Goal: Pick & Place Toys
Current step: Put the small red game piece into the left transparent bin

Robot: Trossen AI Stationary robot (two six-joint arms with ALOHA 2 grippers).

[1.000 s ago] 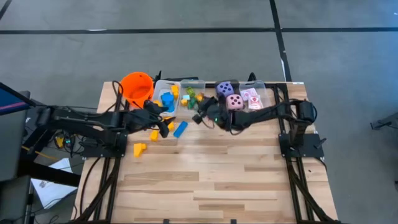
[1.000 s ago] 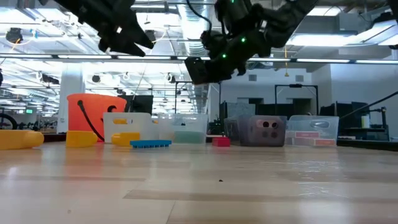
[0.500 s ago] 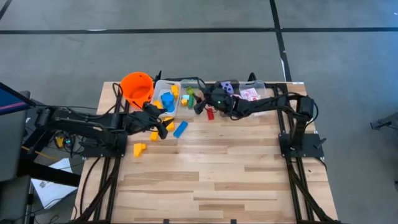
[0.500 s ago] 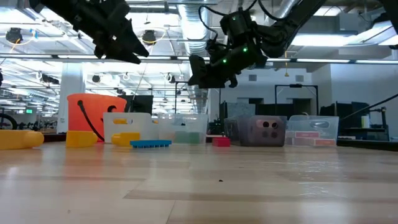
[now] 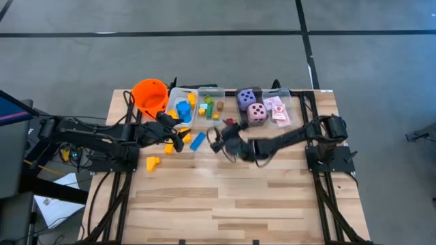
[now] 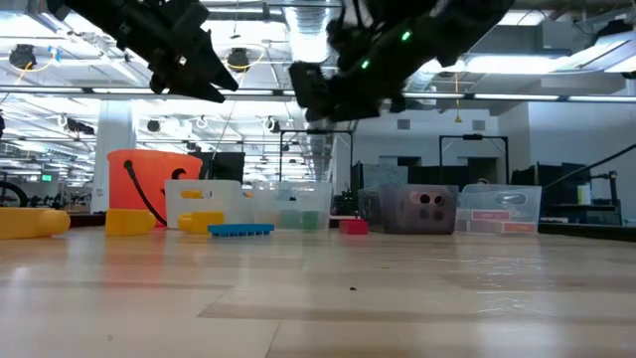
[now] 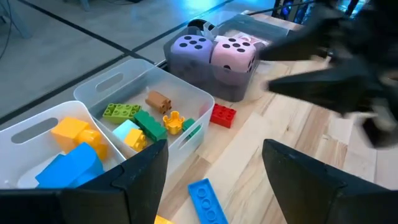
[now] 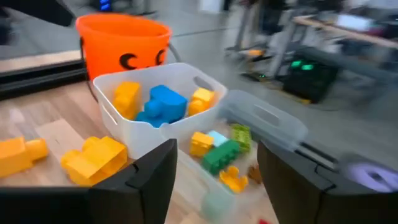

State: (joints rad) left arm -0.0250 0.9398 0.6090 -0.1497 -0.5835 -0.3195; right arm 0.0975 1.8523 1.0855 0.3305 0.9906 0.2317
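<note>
- Starting nearest the table's front edge, a yellow block is seen lying alone on the wooden table.
- Farther back, the left gripper is held above the table with its fingers parted and nothing between them; a blue flat block lies just beside it.
- The right gripper is held above the table near the middle, beside the blue flat block; its fingers are seen spread in its own wrist view, with nothing gripped.
- A red block is found on the table between two of the bins.
- Along the back edge, clear bins are lined up, holding blue, yellow and green blocks, a purple die, a pink die and playing cards.
- An orange bucket is set at the left end of that row.
</note>
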